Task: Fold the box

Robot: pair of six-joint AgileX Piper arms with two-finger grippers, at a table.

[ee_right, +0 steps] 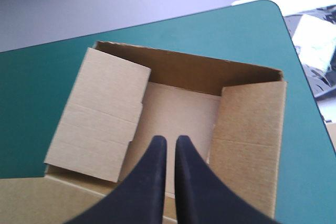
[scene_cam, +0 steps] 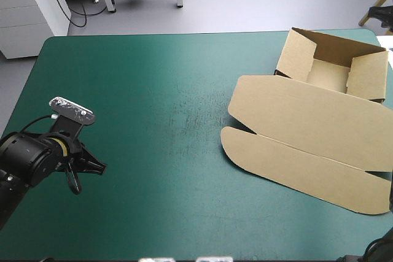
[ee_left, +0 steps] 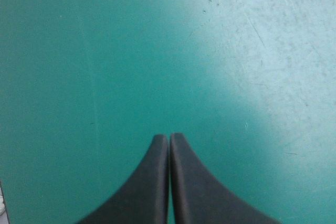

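- Box (scene_cam: 310, 121) sits on the right half of the bench, up by the far right corner. It's an open tray (scene_cam: 326, 73) with walls up and the lid (scene_cam: 307, 124) lying flat on the near side.
- Step looks late: tray formed. From the right wrist, the two side flaps (ee_right: 102, 116) seem to lean inward over the floor, not pressed flush.
- Right gripper (ee_right: 170, 140) hovers over the tray's near side, pointing in. Jaws all but closed, thin slit, nothing between them.
- Left gripper (ee_left: 169, 137) is near the bench's near left corner, well apart from the box. Jaws closed to a point, empty, only teal-green cover (ee_left: 105, 51) beneath.
- Next move, probably: draw the right gripper back over the lid, leaving the side flaps as they are.
- Nothing else seen on the bench. The tray is near the right edge, so a shove could slide it off.
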